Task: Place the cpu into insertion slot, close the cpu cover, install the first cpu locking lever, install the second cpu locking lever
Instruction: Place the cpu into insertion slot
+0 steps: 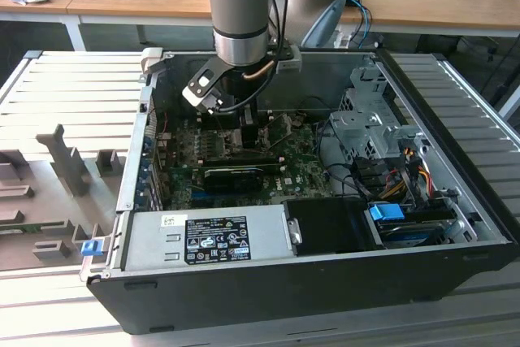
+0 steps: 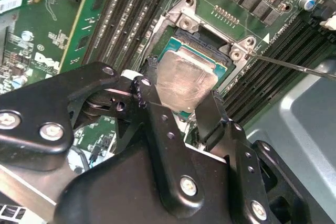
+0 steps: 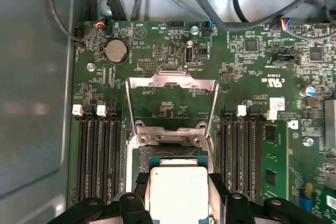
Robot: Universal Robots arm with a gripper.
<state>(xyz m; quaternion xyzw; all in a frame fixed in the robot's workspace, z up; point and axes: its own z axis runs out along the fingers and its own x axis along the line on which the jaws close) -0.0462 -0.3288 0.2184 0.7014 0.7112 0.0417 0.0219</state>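
Exterior view: arm (image 1: 240,6) reaches straight down into an open computer case (image 1: 325,282) lying on a ribbed metal surface (image 1: 73,95). The hand (image 1: 246,129) is low over the motherboard (image 1: 301,172), well apart from the power supply (image 1: 219,237) at the case's near wall.

Hand state: narrow, closed on the cpu (image 2: 186,77). In the second wrist view the two black fingers (image 2: 210,114) sit against opposite edges of the chip, with the hand (image 2: 182,88) centred on it. The silver lid faces up, with a thin green border showing at the edge farthest from the palm.

Cpu position: between the fingertips and directly over the insertion slot (image 2: 202,39). The slot's black frame and metal corner brackets show just beyond the chip. Cannot tell whether the chip is seated or just above the contacts.

First wrist view: the same grip, hand (image 3: 178,184) with the cpu (image 3: 178,200) between the fingers. A strip of the insertion slot (image 3: 168,153) is exposed just ahead of the chip. The cpu cover (image 3: 173,81) is open, standing up from its hinge ahead of the fingertips, with board visible through its square hole.

Memory slots (image 3: 100,150) run along both sides of the hand. A thin metal rod (image 2: 294,65) extends from a corner bracket of the slot, out across the memory slots, away from the hand.
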